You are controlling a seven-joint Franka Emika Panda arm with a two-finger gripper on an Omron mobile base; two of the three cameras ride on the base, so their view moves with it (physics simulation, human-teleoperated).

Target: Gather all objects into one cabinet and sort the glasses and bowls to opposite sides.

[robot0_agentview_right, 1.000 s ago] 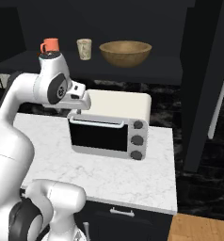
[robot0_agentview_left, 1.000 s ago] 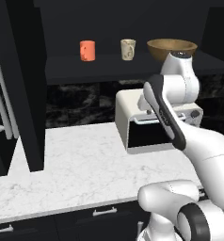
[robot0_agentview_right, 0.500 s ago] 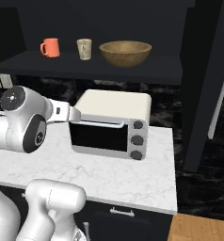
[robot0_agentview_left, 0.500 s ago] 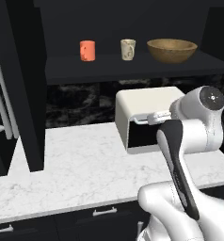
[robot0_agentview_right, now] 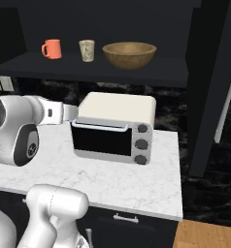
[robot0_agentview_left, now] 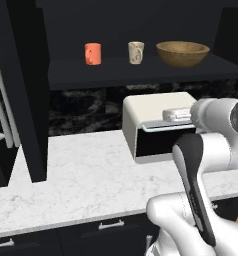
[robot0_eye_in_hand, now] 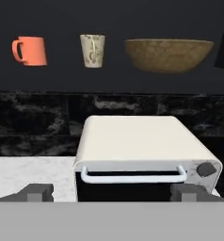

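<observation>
Open black cabinet (robot0_agentview_left: pixel 141 75) up top, door (robot0_agentview_right: pixel 209 87) swung wide at right. Marble counter (robot0_agentview_left: pixel 76 180) broad and bare left of cream toaster oven (robot0_agentview_right: pixel 115 127). On shelf, left to right: orange-red cup (robot0_eye_in_hand: pixel 30 51), speckled beige cup (robot0_eye_in_hand: pixel 92 50), wooden bowl (robot0_eye_in_hand: pixel 168 54), all well apart, free shelf beyond bowl. Gripper (robot0_eye_in_hand: pixel 111 192) hanging low before toaster, fingertips (robot0_eye_in_hand: pixel 36 190) spread wide, holding nothing. Fingers mostly cut off at frame bottom. Second beige cup: cannot tell where.

Two cups — one orange-red cup (robot0_agentview_left: pixel 93 53), one cream cup (robot0_agentview_left: pixel 136 52) — one wooden bowl (robot0_agentview_left: pixel 183 53), one toaster oven (robot0_agentview_left: pixel 158 125).
</observation>
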